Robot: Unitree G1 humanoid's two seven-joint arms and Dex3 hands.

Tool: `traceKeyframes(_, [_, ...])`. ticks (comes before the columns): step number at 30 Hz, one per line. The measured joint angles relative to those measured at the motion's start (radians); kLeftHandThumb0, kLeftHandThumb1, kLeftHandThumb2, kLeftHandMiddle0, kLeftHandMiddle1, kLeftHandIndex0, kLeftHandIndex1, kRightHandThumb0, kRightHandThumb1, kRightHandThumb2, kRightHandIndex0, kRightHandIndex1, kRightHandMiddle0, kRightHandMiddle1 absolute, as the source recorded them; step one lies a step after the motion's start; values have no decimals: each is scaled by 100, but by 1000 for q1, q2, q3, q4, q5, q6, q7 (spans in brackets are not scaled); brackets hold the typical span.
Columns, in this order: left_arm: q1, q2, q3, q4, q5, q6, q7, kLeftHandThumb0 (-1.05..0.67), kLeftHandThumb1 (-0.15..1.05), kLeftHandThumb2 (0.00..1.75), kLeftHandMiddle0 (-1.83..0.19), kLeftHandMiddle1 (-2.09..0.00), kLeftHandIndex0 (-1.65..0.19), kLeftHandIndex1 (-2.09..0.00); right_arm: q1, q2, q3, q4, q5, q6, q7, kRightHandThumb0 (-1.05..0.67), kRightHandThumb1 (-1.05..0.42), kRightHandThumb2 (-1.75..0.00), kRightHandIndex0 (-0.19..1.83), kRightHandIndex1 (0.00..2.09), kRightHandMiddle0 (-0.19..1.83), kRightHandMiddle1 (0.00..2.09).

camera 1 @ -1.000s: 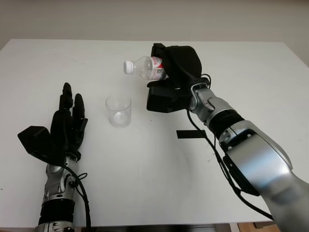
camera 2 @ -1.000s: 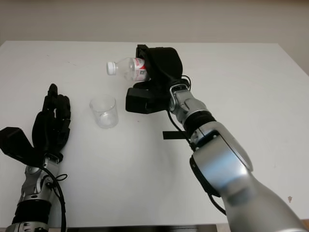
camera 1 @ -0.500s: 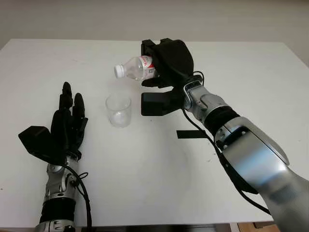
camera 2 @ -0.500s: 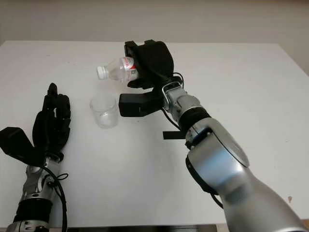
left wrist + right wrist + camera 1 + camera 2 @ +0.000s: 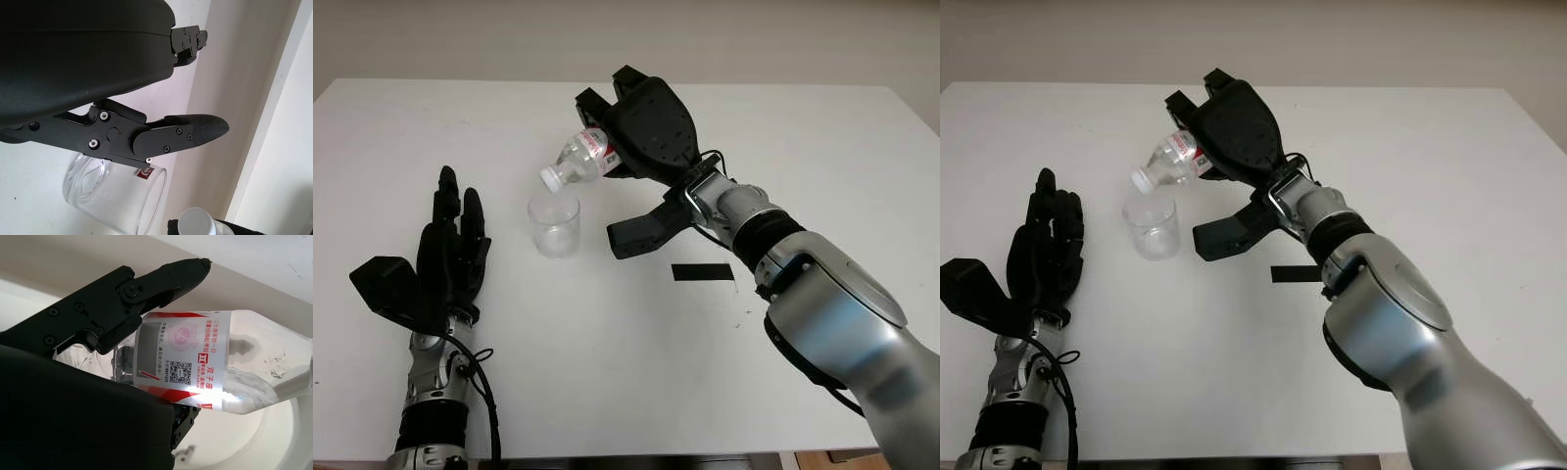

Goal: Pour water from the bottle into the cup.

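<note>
Just below the right robot hand (image 5: 641, 132), a clear plastic cup (image 5: 554, 223) waits. Its fingers clasp a capped clear plastic bottle (image 5: 578, 162), tilted neck-down. Pouring has not begun; next likely needs steeper tilt.

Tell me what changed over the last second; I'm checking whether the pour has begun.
The right hand, holding the bottle, moved toward the cup and tipped it from nearly level to neck-down, its capped mouth now just above the rim. No water is visible flowing. The cup and the open left hand above the table stayed put.
</note>
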Motion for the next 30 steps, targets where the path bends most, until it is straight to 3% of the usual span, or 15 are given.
traceKeyframes(3, [0, -1, 0, 0, 0, -1, 0, -60, 105, 49, 12, -6, 13, -5, -9, -2, 28, 1, -31, 13, -35, -53, -105, -20, 123, 209, 40, 189])
traceKeyframes(9, [0, -1, 0, 1, 0, -2, -1, -60, 105, 49, 12, -5, 12, -5, -10, -2, 49, 2, -47, 27, -52, -53, -105, -24, 124, 209, 42, 203])
traceKeyframes(18, [0, -2, 0, 5, -1, -10, 0, -60, 105, 49, 12, -6, 12, -5, -13, -2, 68, 2, -60, 43, -79, -54, -105, -19, 118, 209, 35, 172])
traceKeyframes(30, [-1, -3, 0, 5, -2, -8, 1, -59, 105, 49, 12, -5, 13, -5, -14, -2, 86, 2, -72, 44, -77, -53, -105, -24, 119, 209, 37, 181])
